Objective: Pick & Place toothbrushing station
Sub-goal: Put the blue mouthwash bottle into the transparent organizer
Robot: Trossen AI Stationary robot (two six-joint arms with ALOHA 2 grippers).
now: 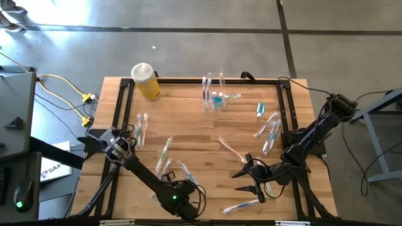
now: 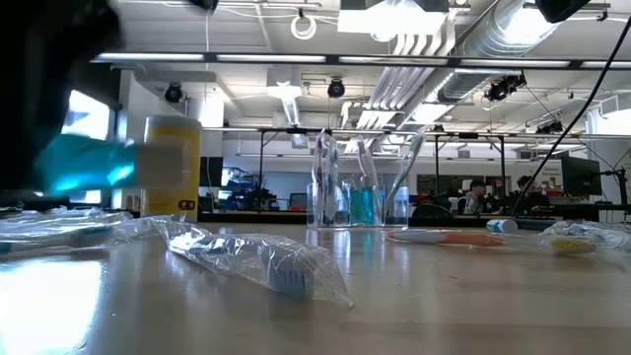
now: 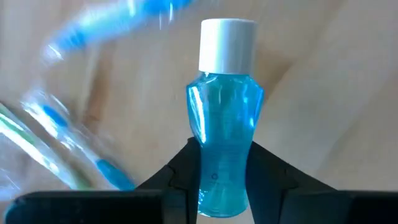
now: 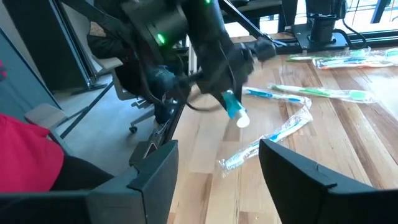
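Note:
My left gripper (image 1: 190, 189) is near the table's front edge, left of centre, shut on a little teal tube with a white cap (image 3: 224, 106). The tube also shows in the right wrist view (image 4: 233, 109). My right gripper (image 1: 244, 181) is open and empty to its right, fingers pointing toward the left arm. The clear cup (image 1: 213, 94) stands at the far middle with a few toothbrushes and a teal tube in it. Wrapped toothbrushes (image 1: 164, 154) lie flat on the wood. Another small tube (image 1: 260, 110) lies at the far right. My left gripper pinches the tube's lower body (image 3: 224, 177) between its two fingers, at the end away from the cap. The tube lies across the fingers, with the white cap (image 3: 227, 43) pointing away from them. In the right wrist view it hangs clear of the table, about level.
A yellow cylinder with a white top (image 1: 146, 80) stands at the far left corner. Toothbrushes lie at the left (image 1: 141, 129), the right (image 1: 270, 132), the middle (image 1: 231, 149) and the front (image 1: 242, 206). A black frame (image 1: 188, 80) runs along the table's far and side edges.

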